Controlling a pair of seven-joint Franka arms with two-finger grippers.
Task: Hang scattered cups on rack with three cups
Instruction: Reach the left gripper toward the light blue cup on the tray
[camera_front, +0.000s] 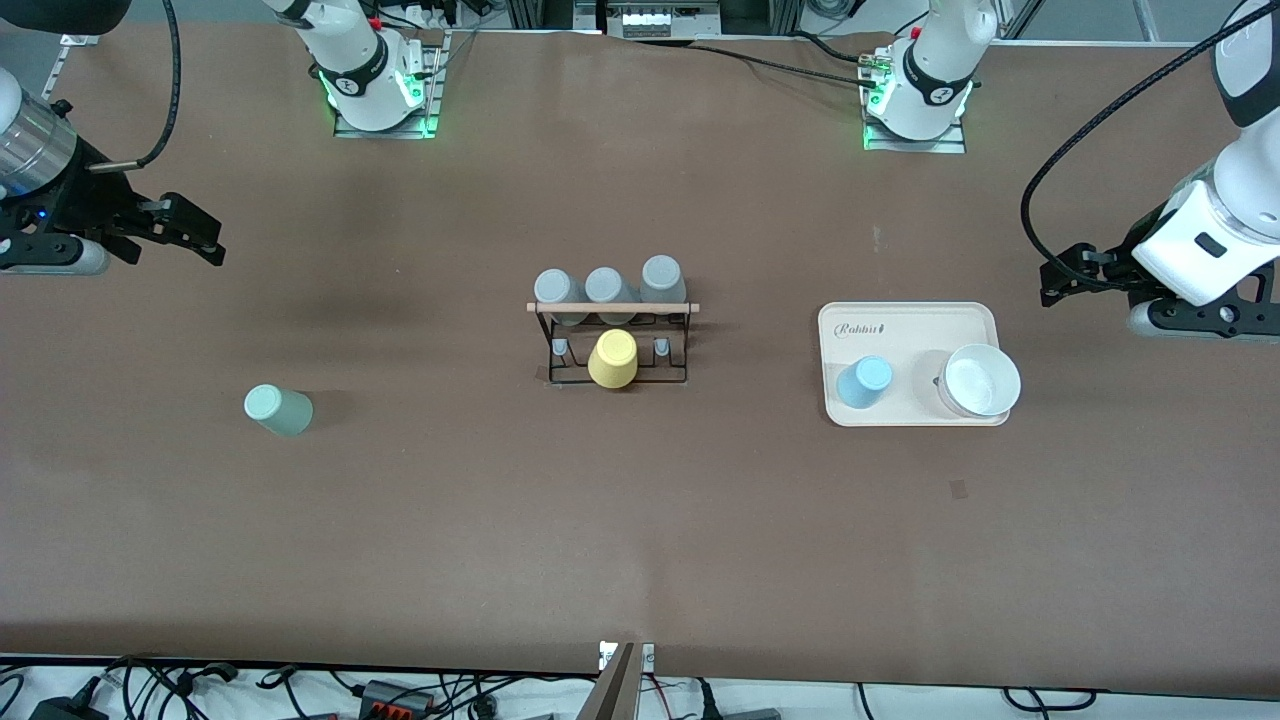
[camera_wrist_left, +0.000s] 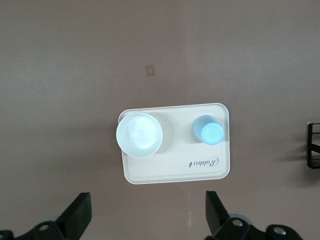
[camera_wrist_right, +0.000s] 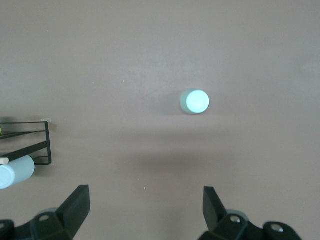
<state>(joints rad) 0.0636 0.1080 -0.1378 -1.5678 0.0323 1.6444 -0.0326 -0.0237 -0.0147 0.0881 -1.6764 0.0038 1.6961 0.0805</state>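
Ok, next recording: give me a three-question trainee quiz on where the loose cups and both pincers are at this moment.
1. True or false: the light blue cup stands on the cream tray beside the white bowl.
2. How many cups are on the rack? A) two B) three C) four
3. Fill in: the sage green cup stands on the bare table toward the ____ arm's end.

Key: 1 true. 2 C: three grey cups and a yellow cup. 3 right. Both the left pincer and the right pincer are open and hold nothing, each up over the table.
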